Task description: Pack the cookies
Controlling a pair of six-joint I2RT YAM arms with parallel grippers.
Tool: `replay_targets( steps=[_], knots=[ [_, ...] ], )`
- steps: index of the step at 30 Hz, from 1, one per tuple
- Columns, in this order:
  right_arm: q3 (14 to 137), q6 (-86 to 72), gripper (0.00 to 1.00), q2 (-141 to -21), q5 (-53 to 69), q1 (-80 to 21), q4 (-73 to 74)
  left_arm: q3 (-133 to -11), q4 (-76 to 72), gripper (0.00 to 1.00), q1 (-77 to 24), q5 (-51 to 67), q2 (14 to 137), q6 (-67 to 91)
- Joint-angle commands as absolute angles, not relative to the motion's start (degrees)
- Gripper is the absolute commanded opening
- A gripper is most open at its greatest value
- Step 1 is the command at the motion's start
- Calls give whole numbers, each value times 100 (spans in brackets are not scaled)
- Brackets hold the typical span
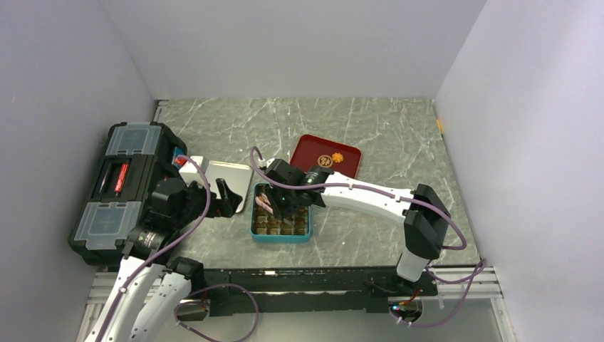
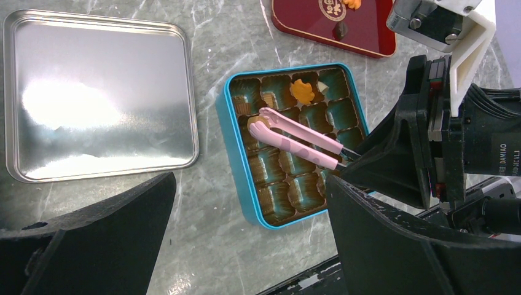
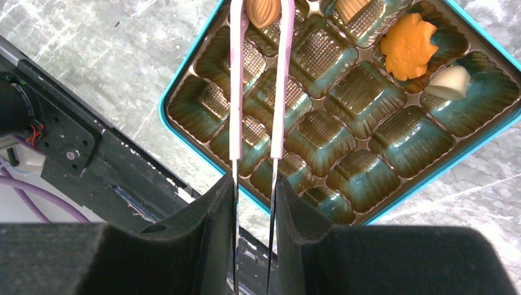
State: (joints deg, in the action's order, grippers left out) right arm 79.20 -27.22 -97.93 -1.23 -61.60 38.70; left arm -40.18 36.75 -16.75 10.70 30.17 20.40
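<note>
My right gripper (image 3: 253, 184) is shut on thin pink tongs (image 3: 279, 92). The tong tips pinch a small tan cookie (image 3: 263, 11) over the far left corner of the teal tin (image 3: 184, 61). An orange flower cookie (image 3: 408, 46) and a pale cream lump (image 3: 450, 83) lie in tin compartments. Another tan piece (image 3: 351, 7) lies in a compartment near them. The red tray (image 1: 313, 146) holds a second orange cookie (image 1: 339, 157) and a round dark-brown one (image 1: 325, 161). My left gripper (image 2: 246, 246) is open and empty, hovering left of the tin (image 2: 236, 153).
The tin's silver lid (image 2: 98, 98) lies flat to the left of the tin. A black toolbox (image 1: 121, 189) stands at the left edge of the table. The black rail of the arm mounts (image 1: 313, 274) runs along the near edge. Grey walls close in three sides.
</note>
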Motion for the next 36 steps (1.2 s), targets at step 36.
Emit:
replay_targets(
  steps=[36],
  knots=[
    [8316,-2733,34,-9358,-972,-6165,4179,-4174,3534,99,-1687,1167,3000,1995]
  ],
)
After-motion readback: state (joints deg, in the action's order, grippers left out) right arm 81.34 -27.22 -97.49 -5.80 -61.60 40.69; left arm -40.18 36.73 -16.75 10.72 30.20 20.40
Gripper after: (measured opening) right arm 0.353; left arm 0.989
